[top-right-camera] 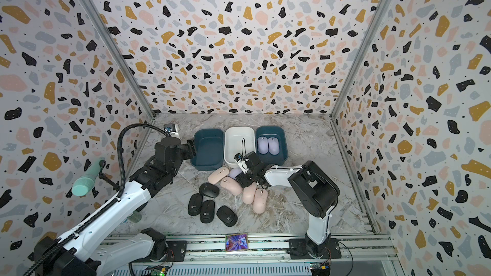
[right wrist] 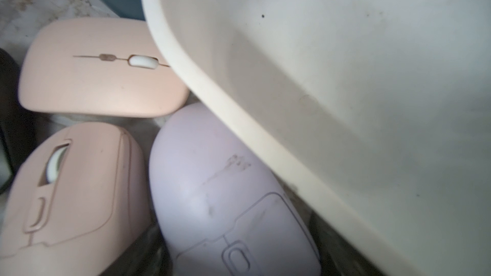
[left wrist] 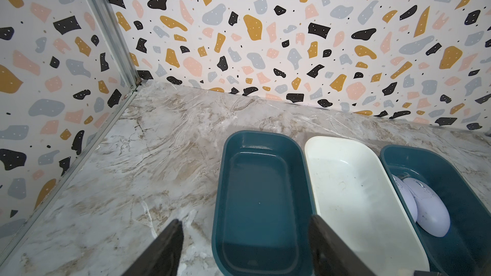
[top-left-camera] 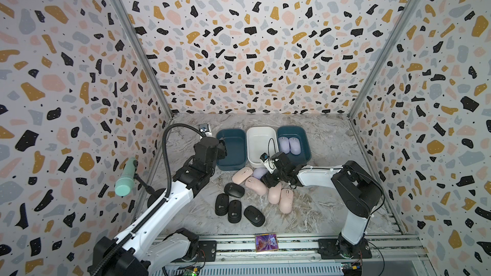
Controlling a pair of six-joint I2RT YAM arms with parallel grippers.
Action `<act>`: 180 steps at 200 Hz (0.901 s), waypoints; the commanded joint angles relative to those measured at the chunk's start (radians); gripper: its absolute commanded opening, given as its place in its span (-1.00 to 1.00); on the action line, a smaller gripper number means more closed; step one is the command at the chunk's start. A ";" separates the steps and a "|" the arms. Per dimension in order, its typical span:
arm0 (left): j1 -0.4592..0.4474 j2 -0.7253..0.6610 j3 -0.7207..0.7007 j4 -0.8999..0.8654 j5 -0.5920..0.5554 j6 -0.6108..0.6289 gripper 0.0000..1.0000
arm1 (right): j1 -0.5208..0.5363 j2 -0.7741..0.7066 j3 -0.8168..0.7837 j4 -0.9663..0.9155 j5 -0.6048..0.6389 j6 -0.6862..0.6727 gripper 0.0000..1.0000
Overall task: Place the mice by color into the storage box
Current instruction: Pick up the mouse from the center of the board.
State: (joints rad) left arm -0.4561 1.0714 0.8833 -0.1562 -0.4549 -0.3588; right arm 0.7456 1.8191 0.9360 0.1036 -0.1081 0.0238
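Bins: three stood side by side at the table's twelve o'clock. The left teal bin [top-left-camera: 230, 150] and the white bin [top-left-camera: 261, 147] were empty.
Lilac pair: two lilac mice [top-left-camera: 289, 145] lay in the right teal bin [top-left-camera: 293, 144], so lilac was the colour under way.
Third lilac: the last lilac mouse [top-left-camera: 259, 173] sat on the table against the white bin's near wall, at the twelve o'clock end of the heap, with pink mice touching it at nine and six o'clock. The right wrist view showed it [right wrist: 228, 195] tucked under the bin's rim.
Pink mice: four [top-left-camera: 268, 185] clustered mid-table.
Black mice: four [top-left-camera: 233, 204] lay at the heap's seven o'clock, untouched.
Right gripper: it [top-left-camera: 268, 179] hung low over the lilac mouse. Its fingers stood wide apart but were hidden under the wrist, so I cannot tell whether they touched anything.
Left gripper: it [left wrist: 245, 250] hovered at the left teal bin's left rim, fingers apart and empty.
Step in hand: probably picking the third lilac.
Doing it well: close across the mouse's narrow sides, clear of the bin wall and the pink neighbour. Lift straight up before swinging towards one o'clock. The smooth shell may slip, so grip at mid-body.
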 commanded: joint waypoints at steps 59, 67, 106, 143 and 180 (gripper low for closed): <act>-0.006 -0.005 -0.010 0.015 -0.017 0.015 0.46 | 0.000 -0.003 0.019 -0.023 -0.046 0.004 0.29; -0.006 -0.007 -0.012 0.015 -0.018 0.014 0.46 | 0.000 -0.009 0.016 -0.023 -0.047 0.006 0.27; -0.006 -0.007 -0.014 0.017 -0.016 0.011 0.46 | -0.001 -0.042 -0.005 -0.026 -0.053 0.013 0.16; -0.006 -0.011 -0.014 0.017 -0.013 0.008 0.46 | 0.000 -0.078 -0.018 -0.035 -0.058 0.018 0.10; -0.006 -0.019 -0.015 0.014 -0.012 0.003 0.46 | 0.000 -0.114 -0.030 -0.048 -0.066 0.024 0.09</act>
State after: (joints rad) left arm -0.4561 1.0718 0.8833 -0.1566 -0.4549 -0.3588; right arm 0.7456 1.7653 0.9123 0.0734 -0.1558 0.0368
